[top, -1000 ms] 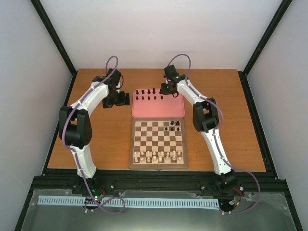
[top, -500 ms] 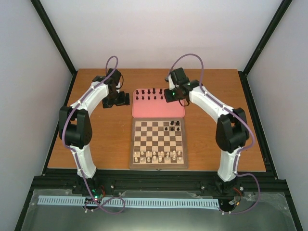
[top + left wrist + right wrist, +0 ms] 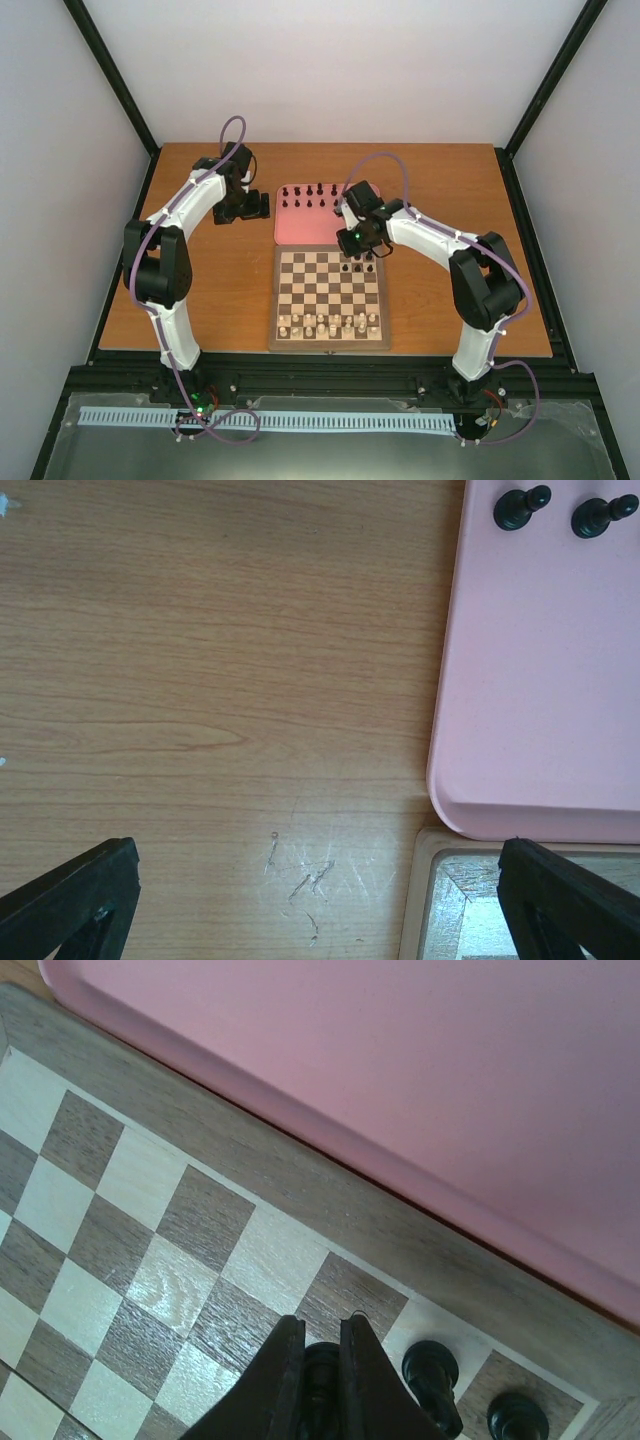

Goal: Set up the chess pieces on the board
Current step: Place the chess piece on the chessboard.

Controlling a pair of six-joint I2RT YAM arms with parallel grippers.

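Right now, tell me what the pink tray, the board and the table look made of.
Pink tray: likely moulded plastic, matte, uniform colour, rounded rim.
Board: wood, with grain visible in the squares and a slight sheen.
Table: wood or wood-look laminate, with grain pattern and fine scratches; cannot tell which.

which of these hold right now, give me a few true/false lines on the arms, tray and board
1. The right jaws are shut on a black piece. True.
2. The left jaws hold a pawn. False: they stand open and empty over the table.
3. Black pieces stand on the pink tray. True.
4. The cream pieces fill the far rows of the board. False: they stand in its near rows.
5. No black piece stands on the board. False: at least two placed pieces stand beside the held one.
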